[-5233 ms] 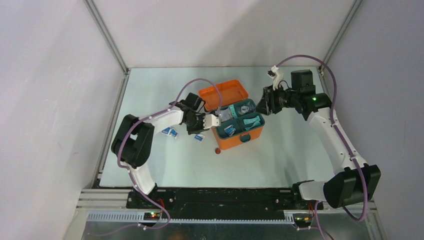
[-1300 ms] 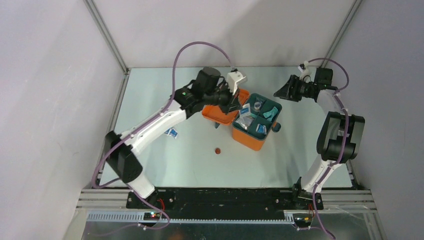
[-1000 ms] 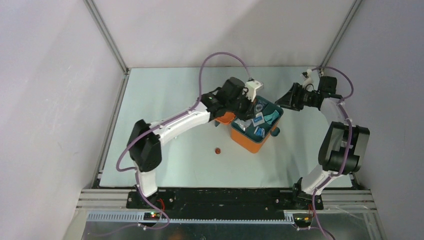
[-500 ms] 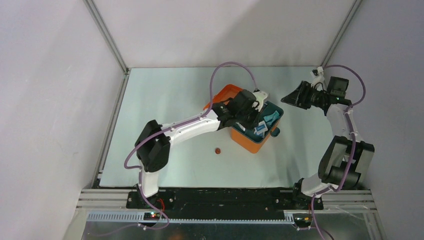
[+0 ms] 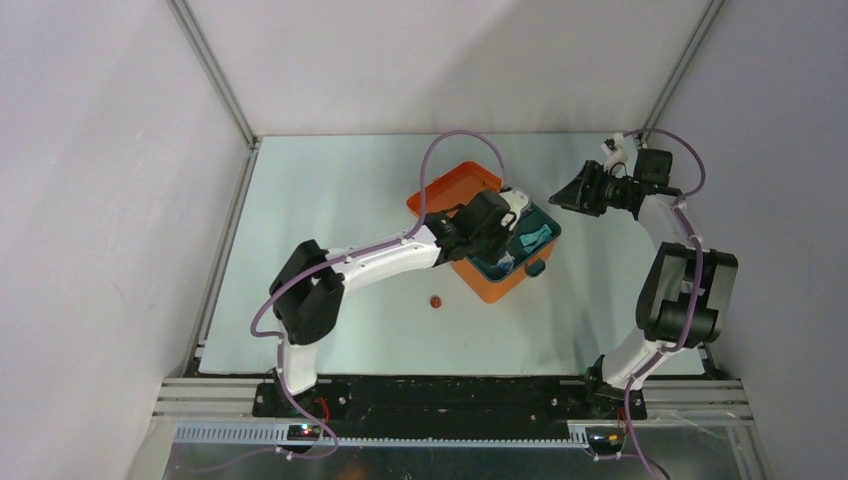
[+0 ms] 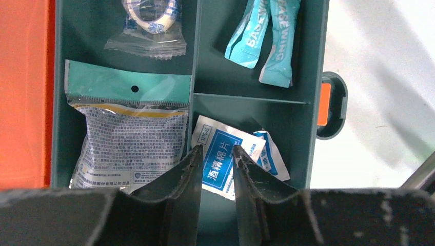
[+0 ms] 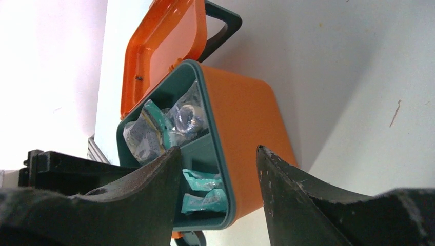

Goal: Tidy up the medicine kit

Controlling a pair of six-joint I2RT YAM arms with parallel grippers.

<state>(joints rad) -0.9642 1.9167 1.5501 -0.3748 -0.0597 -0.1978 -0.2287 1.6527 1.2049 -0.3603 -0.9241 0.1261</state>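
Mostly packed: bright orange rectangular plastic medicine kit (image 5: 488,262) mid-counter, lid open, teal tray compartments holding packets. Left hand (image 6: 215,154) above the kit's blue-white wipe packets (image 6: 225,159), jaws slightly parted, gripping nothing visible. Right hand (image 7: 215,154) beside the kit, open, empty. Left: small red object (image 5: 435,301) before the kit, lid unclosed.

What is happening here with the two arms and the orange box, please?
The robot is sorting an open orange kit. The left claw, slightly parted and empty, hangs over the teal tray, right above a blue-and-white packet lying in one compartment. Other packets fill the remaining compartments. The right claw is open, holds nothing and is off to the side, pointed at the kit.
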